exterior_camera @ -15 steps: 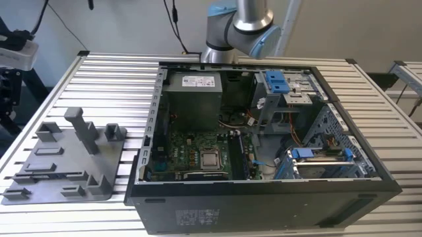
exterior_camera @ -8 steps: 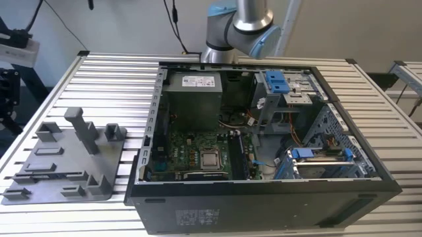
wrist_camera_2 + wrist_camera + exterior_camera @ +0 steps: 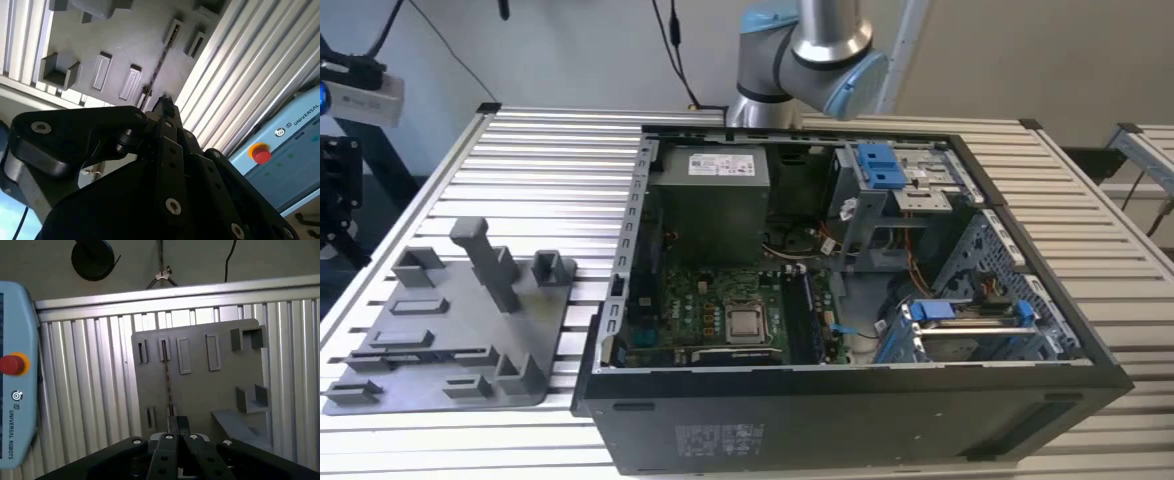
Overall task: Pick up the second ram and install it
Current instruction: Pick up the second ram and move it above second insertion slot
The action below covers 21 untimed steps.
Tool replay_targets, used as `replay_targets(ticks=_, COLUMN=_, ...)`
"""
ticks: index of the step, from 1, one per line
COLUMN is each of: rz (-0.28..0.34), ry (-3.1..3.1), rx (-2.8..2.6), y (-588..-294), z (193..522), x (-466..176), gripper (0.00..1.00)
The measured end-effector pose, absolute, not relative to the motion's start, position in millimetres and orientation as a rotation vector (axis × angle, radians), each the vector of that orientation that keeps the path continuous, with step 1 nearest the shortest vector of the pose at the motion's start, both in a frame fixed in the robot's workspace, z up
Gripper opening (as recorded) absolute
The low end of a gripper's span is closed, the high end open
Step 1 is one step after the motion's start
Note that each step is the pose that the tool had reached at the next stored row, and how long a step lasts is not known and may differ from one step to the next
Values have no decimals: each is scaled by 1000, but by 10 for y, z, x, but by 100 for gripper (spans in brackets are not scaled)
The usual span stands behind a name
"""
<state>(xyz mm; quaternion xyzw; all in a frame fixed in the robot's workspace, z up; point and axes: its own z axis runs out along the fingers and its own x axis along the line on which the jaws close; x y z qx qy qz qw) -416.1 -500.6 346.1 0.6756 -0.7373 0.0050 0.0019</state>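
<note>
In the first wrist view the tool (image 3: 176, 421) is closed and empty above the second ram (image 3: 167, 380), seen edge-on against the grey tray (image 3: 200, 390) on the ribbed tabletop (image 3: 90, 390).

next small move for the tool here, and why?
Probably lower the tool toward the second ram, shifting along it toward its middle. In both wrist views the ram stands on edge in the grey tray, not grasped. The tool lines up with one end of it and appears to be high above the tray.
</note>
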Motion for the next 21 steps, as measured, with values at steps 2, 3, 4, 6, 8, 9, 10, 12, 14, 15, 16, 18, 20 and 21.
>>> replay_targets(ticks=2, rz=16, ry=-2279, rx=2157, y=-5004, z=3455, x=-4161, gripper=11)
replay_targets(ticks=3, rz=16, ry=-2267, rx=2170, y=-5002, z=3452, x=-4163, gripper=11)
replay_targets(ticks=4, rz=16, ry=-2256, rx=2181, y=-5001, z=3448, x=-4167, gripper=11)
replay_targets(ticks=6, rz=16, ry=-2238, rx=2199, y=-4999, z=3438, x=-4176, gripper=11)
replay_targets(ticks=8, rz=16, ry=-2225, rx=2213, y=-4996, z=3427, x=-4192, gripper=11)
replay_targets(ticks=9, rz=16, ry=-2221, rx=2217, y=-4993, z=3421, x=-4203, gripper=11)
replay_targets(ticks=10, rz=16, ry=-2217, rx=2221, y=-4989, z=3414, x=-4212, gripper=11)
replay_targets(ticks=12, rz=16, ry=-2212, rx=2226, y=-4979, z=3405, x=-4222, gripper=11)
replay_targets(ticks=14, rz=16, ry=-2212, rx=2226, y=-4977, z=3403, x=-4222, gripper=11)
replay_targets(ticks=15, rz=16, ry=-2212, rx=2226, y=-4975, z=3401, x=-4222, gripper=11)
replay_targets(ticks=16, rz=16, ry=-2212, rx=2226, y=-4974, z=3402, x=-4223, gripper=11)
replay_targets(ticks=18, rz=16, ry=-2212, rx=2226, y=-4973, z=3403, x=-4223, gripper=11)
replay_targets(ticks=20, rz=16, ry=-2212, rx=2226, y=-4971, z=3402, x=-4223, gripper=11)
replay_targets(ticks=21, rz=16, ry=-2212, rx=2226, y=-4971, z=3402, x=-4223, gripper=11)
